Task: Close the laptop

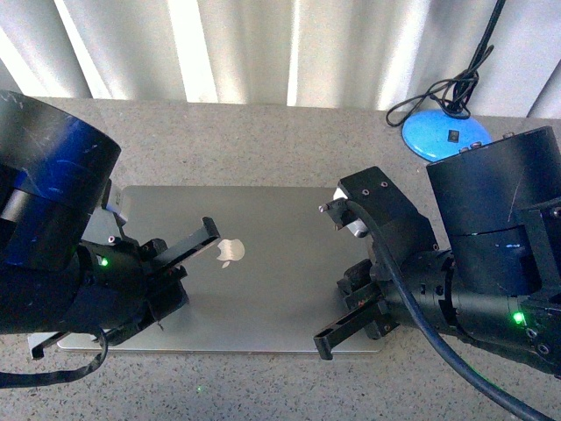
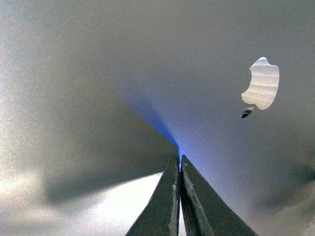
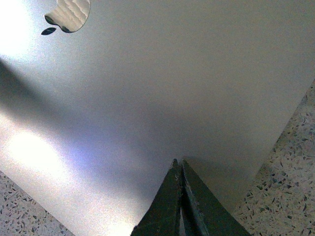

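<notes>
On the speckled grey bench [image 1: 263, 140], in the middle of the front view, the laptop [image 1: 272, 298] lies flat with its lid down, its silvery apple logo [image 1: 230, 252] facing up near the centre of the lid.

At the left, the left arm reaches in over the left part of the lid. The left gripper [image 1: 210, 229] is over the left front part of the lid, well away from the logo. In the left wrist view its two dark fingers meet at the tips, with no gap and nothing between them [image 2: 178, 160]. They are low over the grey lid [image 2: 98, 73], with the logo [image 2: 262, 83] off to one side. Whether the tips press on the metal cannot be told.

Further right, the right arm comes in over the right front part of the lid. The right gripper [image 1: 324, 342] is near the laptop's front edge. The right wrist view shows its fingers likewise drawn together at the tips [image 3: 178, 163], holding nothing, above the lid [image 3: 187, 78] close to a corner where the speckled bench [image 3: 290, 182] shows. The logo [image 3: 71, 14] is well away from them.

At the far right, behind the right arm, a blue lamp base [image 1: 438, 133] stands on the bench with a black cable [image 1: 429, 96] looped beside it. A pale curtain [image 1: 263, 44] hangs behind.
</notes>
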